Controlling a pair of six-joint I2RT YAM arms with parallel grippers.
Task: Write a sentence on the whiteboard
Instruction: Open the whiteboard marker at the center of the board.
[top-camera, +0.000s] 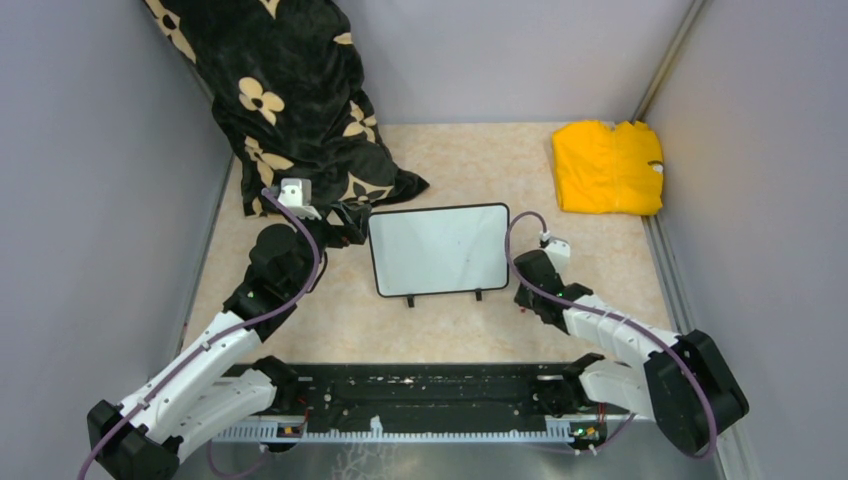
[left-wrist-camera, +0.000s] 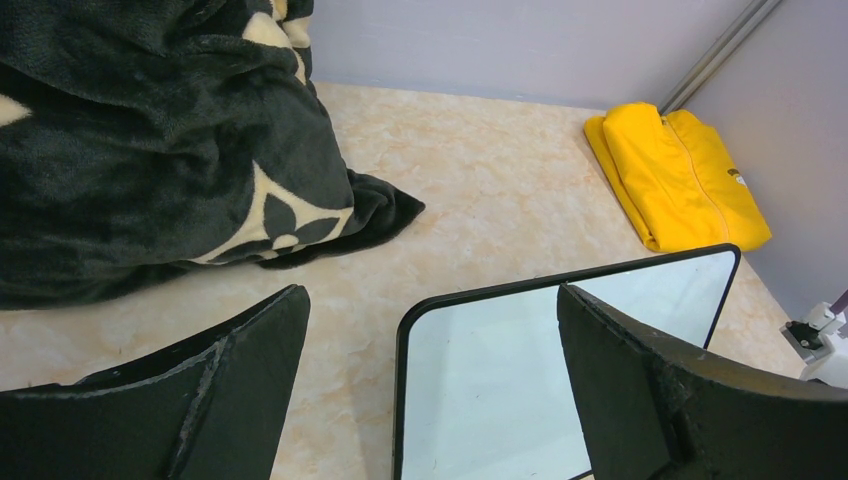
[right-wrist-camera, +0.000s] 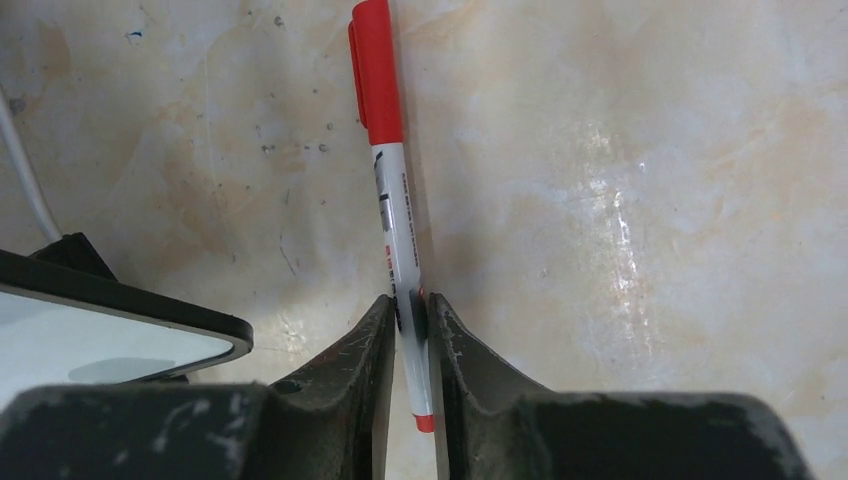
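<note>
A black blanket with cream flowers lies heaped at my far left on the beige marbled worktop; a folded yellow cloth sits in the far right corner.

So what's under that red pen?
Only bare beige table. The right gripper pinches the pen low down; its fingers hide the table beneath that end.

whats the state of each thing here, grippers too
whiteboard: blank, no writing on it yet
marker: capped, lying on the table, pinched at its body
right gripper: shut on the marker
left gripper: wide open, in the air beside the whiteboard's left edge
yellow cloth: folded
blanket: bunched up
</note>
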